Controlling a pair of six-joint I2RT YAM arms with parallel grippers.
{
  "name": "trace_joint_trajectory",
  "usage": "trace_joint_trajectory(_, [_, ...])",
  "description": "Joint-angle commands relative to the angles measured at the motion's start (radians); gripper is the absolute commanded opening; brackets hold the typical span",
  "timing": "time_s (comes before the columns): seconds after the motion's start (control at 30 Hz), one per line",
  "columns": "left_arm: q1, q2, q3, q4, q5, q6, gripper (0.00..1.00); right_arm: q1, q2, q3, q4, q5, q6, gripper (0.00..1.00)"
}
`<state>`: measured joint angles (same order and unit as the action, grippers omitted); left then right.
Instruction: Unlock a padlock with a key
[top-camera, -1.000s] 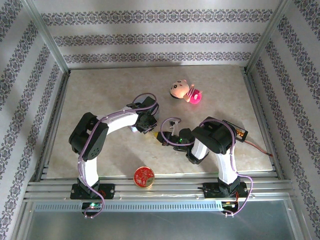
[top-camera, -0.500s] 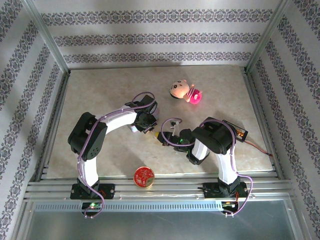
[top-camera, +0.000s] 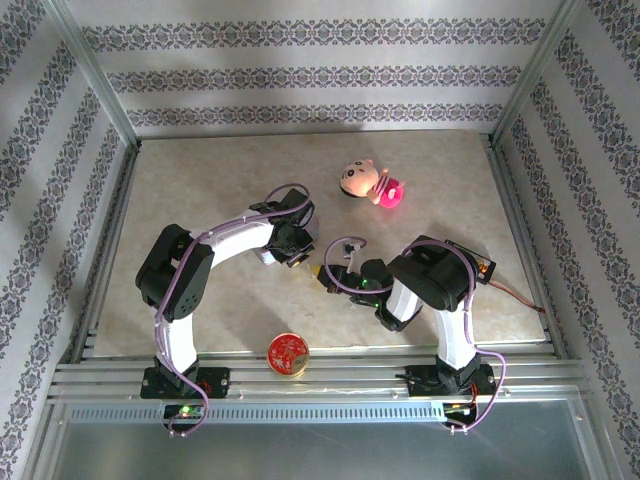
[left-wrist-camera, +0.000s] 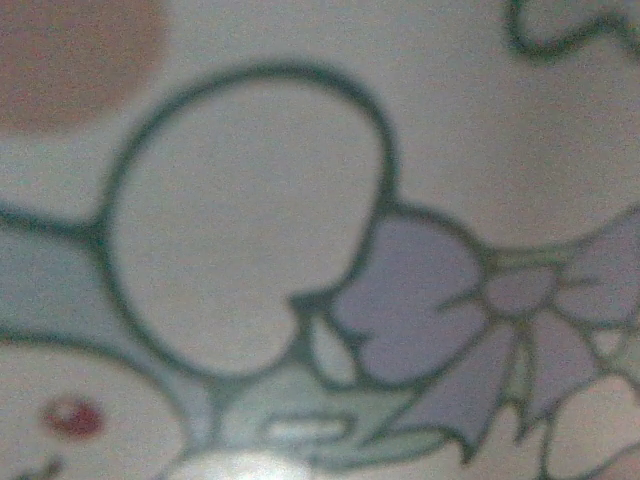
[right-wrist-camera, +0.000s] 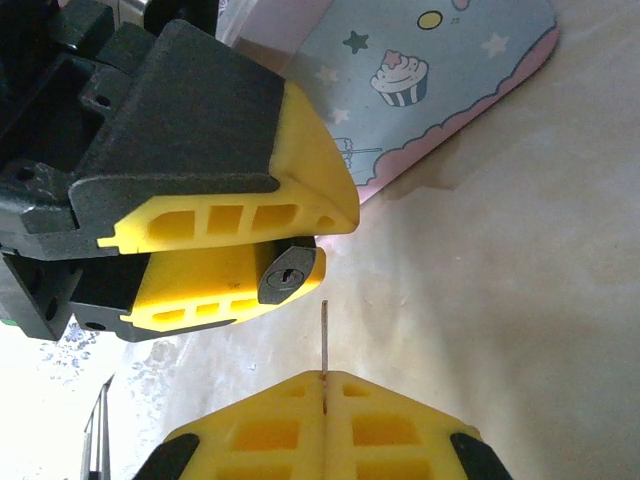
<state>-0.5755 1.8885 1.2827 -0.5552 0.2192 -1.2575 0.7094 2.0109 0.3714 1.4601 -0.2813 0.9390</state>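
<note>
In the right wrist view, my left gripper (right-wrist-camera: 328, 243) holds the padlock (right-wrist-camera: 286, 279) between its yellow fingers. The lock's dark body has its keyhole end facing the camera. My right gripper (right-wrist-camera: 325, 382) is shut on the key (right-wrist-camera: 324, 338). The thin blade stands up from between the pads, its tip just below and right of the keyhole, not touching it. From above, the two grippers meet at mid-table, left gripper (top-camera: 303, 262) facing right gripper (top-camera: 326, 279). The left wrist view is a blurred close-up of the pale blue tin's printed lid (left-wrist-camera: 250, 220).
The pale blue tin (right-wrist-camera: 440, 80) lies under the left gripper. A pink-and-cream toy figure (top-camera: 366, 182) lies farther back, and a round red tin (top-camera: 287, 354) sits at the near edge. A small black box with wires (top-camera: 479, 268) lies by the right arm.
The right arm has shifted a little, its elbow sitting slightly lower in the top view. The left gripper has hardly moved. Both grips are unchanged.
</note>
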Motion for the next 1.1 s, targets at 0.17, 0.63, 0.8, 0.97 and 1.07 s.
trace_joint_trajectory(0.17, [0.01,-0.013,-0.003,-0.047,0.056,-0.035,0.3,0.011,-0.03,-0.022,-0.074,0.007,-0.011,0.0])
trace_joint_trajectory(0.63, [0.011,-0.002,-0.007,-0.05,0.036,-0.036,0.3,0.02,-0.046,0.015,-0.074,-0.006,-0.001,0.0])
trace_joint_trajectory(0.8, [0.011,-0.004,-0.008,-0.05,0.033,-0.035,0.3,0.021,-0.064,0.017,-0.073,0.006,-0.002,0.0])
trace_joint_trajectory(0.97, [0.011,-0.01,-0.007,-0.046,0.031,-0.033,0.3,0.021,-0.076,0.015,-0.073,0.015,0.002,0.0])
trace_joint_trajectory(1.07, [0.011,-0.01,-0.009,-0.046,0.03,-0.033,0.29,0.021,-0.08,0.022,-0.073,0.01,0.004,0.0])
